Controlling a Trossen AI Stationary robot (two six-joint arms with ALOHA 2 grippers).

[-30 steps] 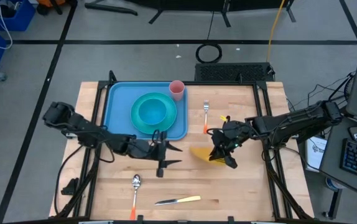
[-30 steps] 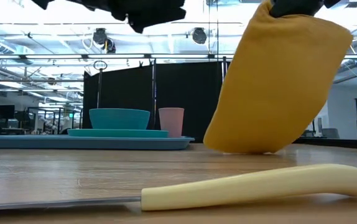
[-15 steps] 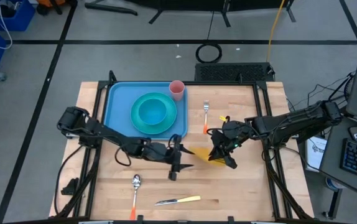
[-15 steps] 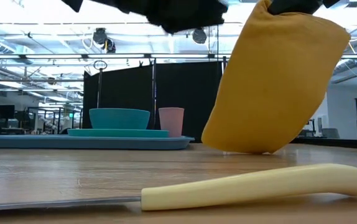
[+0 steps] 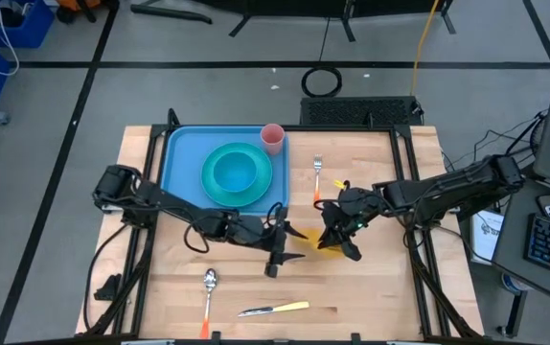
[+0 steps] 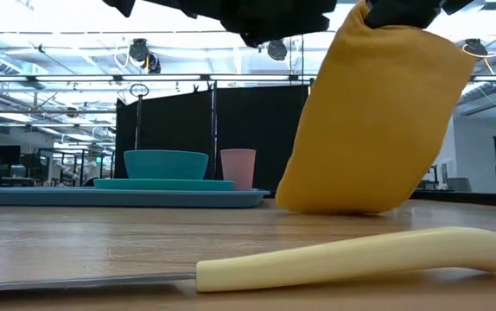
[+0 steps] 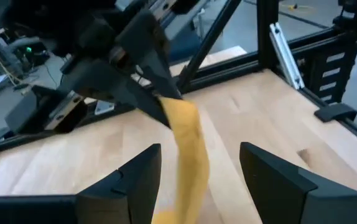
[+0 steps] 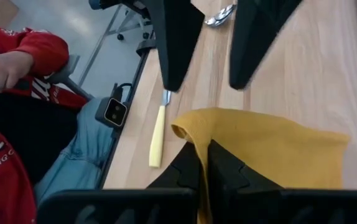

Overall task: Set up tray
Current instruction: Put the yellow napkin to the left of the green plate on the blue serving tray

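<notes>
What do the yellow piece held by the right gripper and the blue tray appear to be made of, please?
The yellow piece looks like soft matte cloth: it hangs in folds from the shut right gripper and its lower edge slumps on the table. The tray looks like smooth moulded plastic, judging by its even light-blue colour, rounded corners and low rim.
</notes>
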